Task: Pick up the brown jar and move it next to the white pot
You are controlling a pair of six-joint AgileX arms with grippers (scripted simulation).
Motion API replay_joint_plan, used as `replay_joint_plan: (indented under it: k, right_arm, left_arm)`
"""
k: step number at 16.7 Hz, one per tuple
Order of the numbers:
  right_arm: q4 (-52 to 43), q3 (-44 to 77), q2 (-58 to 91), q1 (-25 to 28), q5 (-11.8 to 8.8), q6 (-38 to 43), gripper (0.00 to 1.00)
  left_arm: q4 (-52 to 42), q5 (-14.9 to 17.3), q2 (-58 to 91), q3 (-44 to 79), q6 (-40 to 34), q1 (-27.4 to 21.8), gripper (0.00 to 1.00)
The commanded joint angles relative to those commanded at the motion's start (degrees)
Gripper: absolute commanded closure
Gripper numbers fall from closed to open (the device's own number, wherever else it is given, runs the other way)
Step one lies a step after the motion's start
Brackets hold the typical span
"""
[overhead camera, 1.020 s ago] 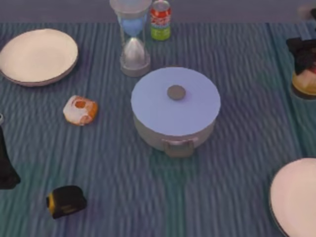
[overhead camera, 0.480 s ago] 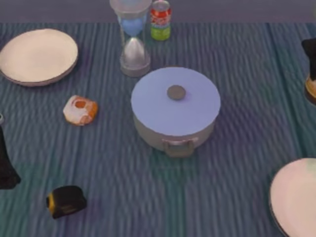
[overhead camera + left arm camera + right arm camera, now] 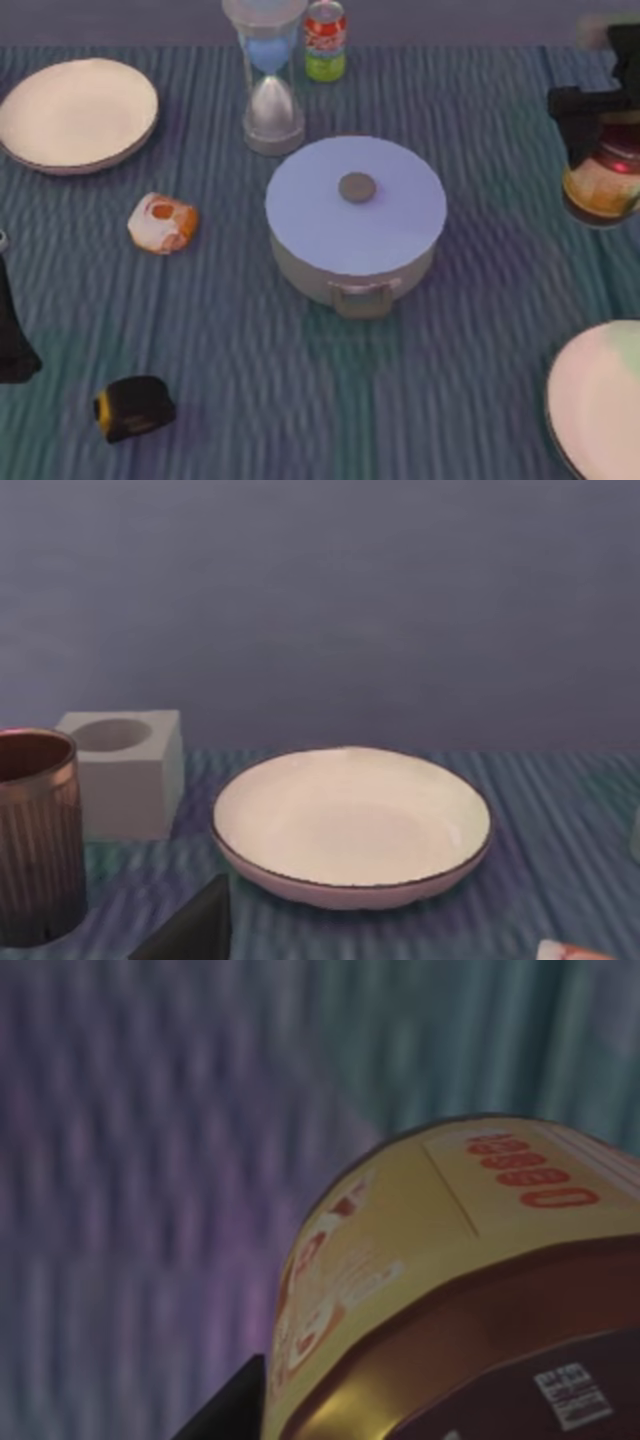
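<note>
Gripping the brown jar (image 3: 600,190) from above, the right hand (image 3: 598,125) hangs near the desk's right edge, its dark fingers clamped on the jar's lid. The jar sits well to the right of the white pot (image 3: 355,215), which stands mid-desk with its handle facing the near edge. In the right wrist view the jar's yellow label (image 3: 440,1250) with red print shows at the lower right of the frame, above the striped blue cloth (image 3: 130,1160).

Behind the pot stand an hourglass (image 3: 270,85) and a red-and-green can (image 3: 325,40). A white plate (image 3: 78,112) lies far left, another plate (image 3: 600,400) at the near right corner. A bread roll (image 3: 162,223) and a black-and-yellow tape measure (image 3: 133,407) lie left of the pot.

The left arm (image 3: 12,335) rests at the left edge; whether its hand is apart or together cannot be told.
</note>
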Motion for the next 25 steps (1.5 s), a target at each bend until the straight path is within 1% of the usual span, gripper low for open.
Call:
replay_joint_plan:
  k: [3, 6, 12, 18, 23, 25]
  right_arm:
    - [2.6, -1.1, 1.6, 4.7, 0.9, 9.3, 1.00]
    - [4.4, -2.0, 2.5, 8.0, 1.6, 14.6, 1.00]
    - [4.8, -2.2, 2.4, 8.2, 1.5, 15.1, 1.00]
    - [13.7, -8.6, 4.9, 8.4, 1.7, 15.2, 1.00]
    - [14.7, -9.4, 5.3, 8.4, 1.7, 15.2, 1.00]
    - [14.7, -9.4, 5.3, 8.4, 1.7, 15.2, 0.85]
  left_arm:
    - [0.0, 0.0, 0.0, 0.0, 0.0, 0.0, 0.00]
    - [0.0, 0.0, 0.0, 0.0, 0.0, 0.0, 0.00]
    - [0.0, 0.0, 0.0, 0.0, 0.0, 0.0, 0.00]
    - [0.0, 0.0, 0.0, 0.0, 0.0, 0.0, 0.00]
    - [0.0, 0.0, 0.0, 0.0, 0.0, 0.0, 0.00]
    - [0.0, 0.0, 0.0, 0.0, 0.0, 0.0, 0.00]
